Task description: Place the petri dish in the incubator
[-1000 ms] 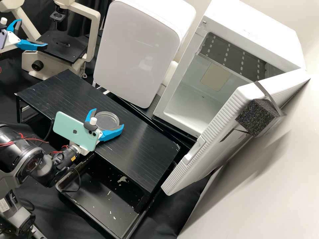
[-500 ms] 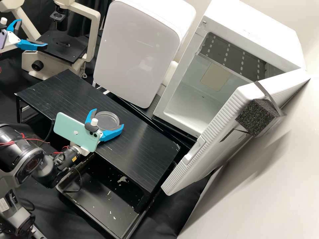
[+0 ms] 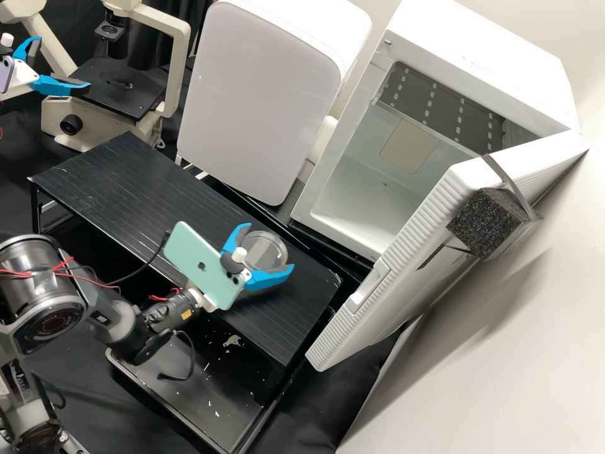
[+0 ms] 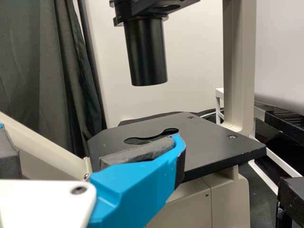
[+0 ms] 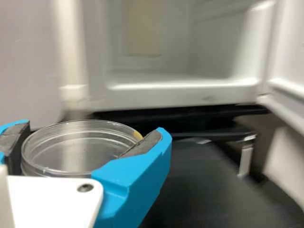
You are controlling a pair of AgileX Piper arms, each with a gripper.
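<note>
Over the black rack, my right gripper [image 3: 268, 246] is shut on the clear round petri dish [image 3: 266, 253], a finger on either side of it. In the right wrist view the dish [image 5: 78, 149] lies level between the two blue fingers of the gripper [image 5: 85, 147]. The white incubator [image 3: 353, 208] stands with its door swung wide, its inside facing the dish. At the upper left, by the microscope, my left gripper [image 3: 63, 66] is open with nothing between its fingers; one blue finger [image 4: 137, 185] shows in front of the microscope stage in the left wrist view.
The black rack top [image 3: 138, 189] lies between the arm and the incubator. A white closed box [image 3: 258, 101] stands left of the incubator. The incubator door [image 3: 391, 271] juts forward on the right, with a black foam block [image 3: 485, 221] taped on. The microscope stage [image 3: 116, 88] is at back left.
My right gripper has carried the petri dish rightward along the rack, toward the incubator side. The left gripper has kept still.
</note>
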